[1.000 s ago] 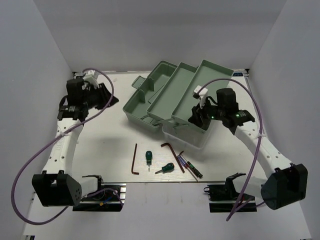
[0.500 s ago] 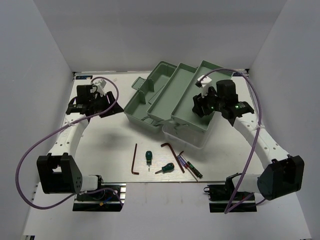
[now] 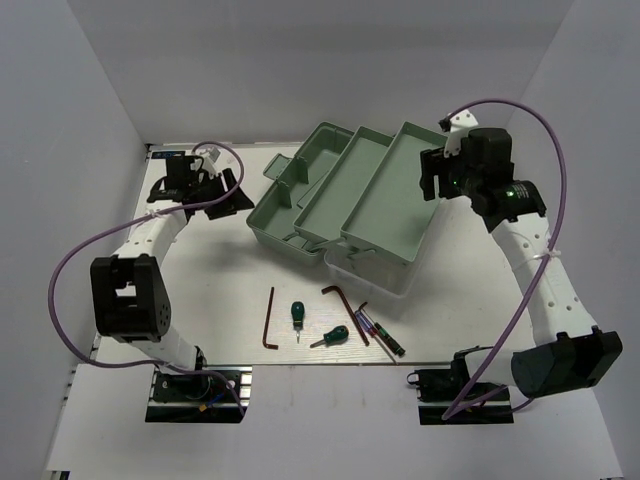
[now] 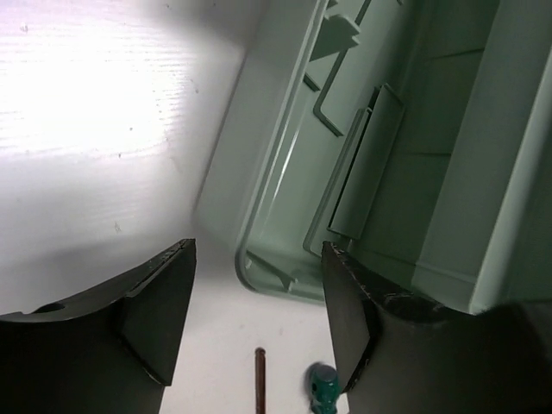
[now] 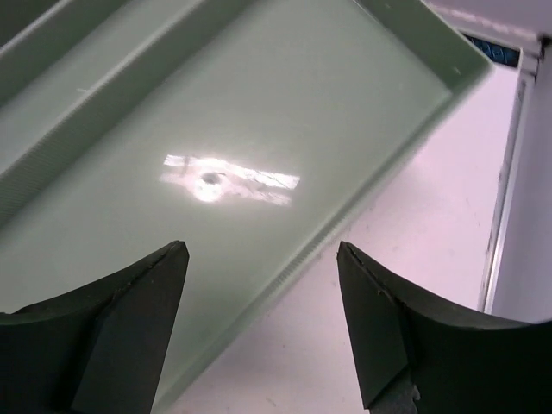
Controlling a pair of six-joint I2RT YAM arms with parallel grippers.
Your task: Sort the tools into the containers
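The pale green toolbox (image 3: 300,215) stands open at mid table, with a middle tray (image 3: 340,185) and a right tray (image 3: 395,195). The tools lie in front of it: a long hex key (image 3: 268,320), a second hex key (image 3: 345,303), two green-handled screwdrivers (image 3: 296,314) (image 3: 332,337) and thin precision screwdrivers (image 3: 380,335). My left gripper (image 3: 228,196) is open and empty just left of the toolbox (image 4: 285,198); its wrist view shows a hex key tip (image 4: 260,379) and a green handle (image 4: 322,386). My right gripper (image 3: 432,176) is open and empty above the right tray's right edge.
White walls close in the table on three sides. A translucent lower compartment (image 3: 378,272) sits under the right tray. Purple cables loop off both arms. Bare table (image 5: 414,259) lies right of the tray.
My right gripper has risen out of the right tray and moved back and right. My left arm has swung toward the toolbox's left side. The tools have not moved.
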